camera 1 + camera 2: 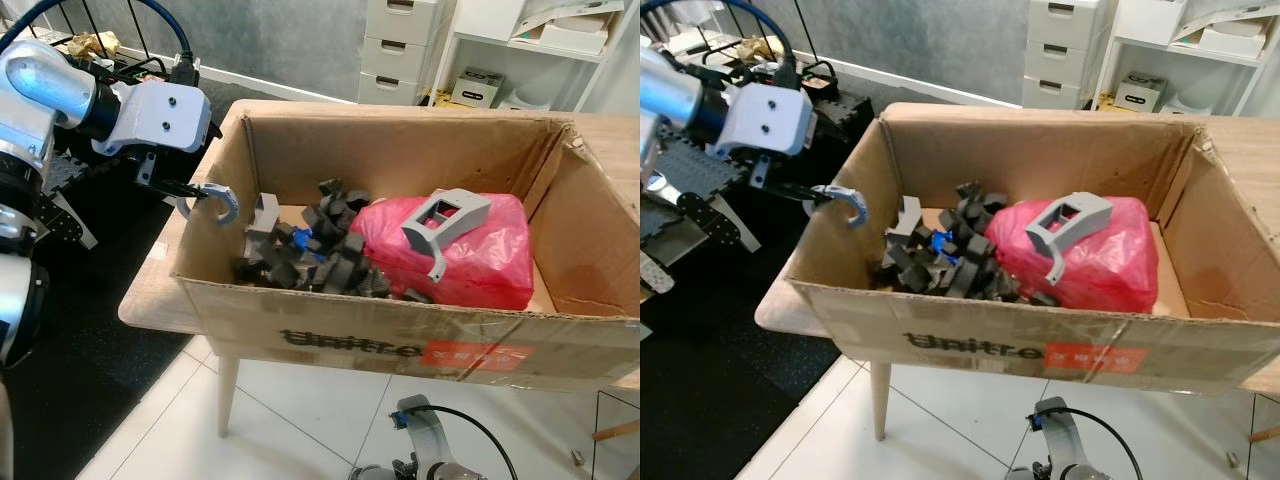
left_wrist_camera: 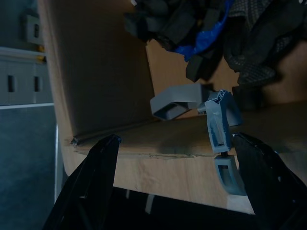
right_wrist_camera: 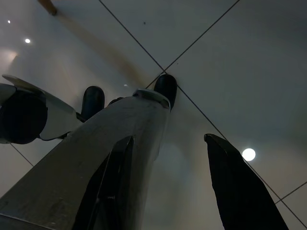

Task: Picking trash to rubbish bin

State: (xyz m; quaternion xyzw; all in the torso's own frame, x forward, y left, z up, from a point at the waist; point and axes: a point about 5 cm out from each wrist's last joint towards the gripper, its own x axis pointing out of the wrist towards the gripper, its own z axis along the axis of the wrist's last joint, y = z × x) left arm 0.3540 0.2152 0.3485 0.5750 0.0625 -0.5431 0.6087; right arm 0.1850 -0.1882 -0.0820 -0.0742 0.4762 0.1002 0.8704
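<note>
open brown cardboard box (image 1: 300,310) on a light wooden tabletop (image 1: 150,300), holding a heap of black foam scraps (image 1: 320,255), a red plastic bag (image 1: 470,260) and a grey printed bracket (image 1: 445,222) lying on the bag. left gripper (image 1: 195,195) at the box's left wall, fingers apart, with a small curved grey-blue plastic piece (image 1: 225,203) at one fingertip over the rim. right gripper (image 3: 168,187) hangs low over the white tiled floor (image 3: 230,62), fingers apart, nothing between them.

Grey curved trash piece (image 1: 222,200) hangs over the open cardboard box (image 1: 400,345).
</note>
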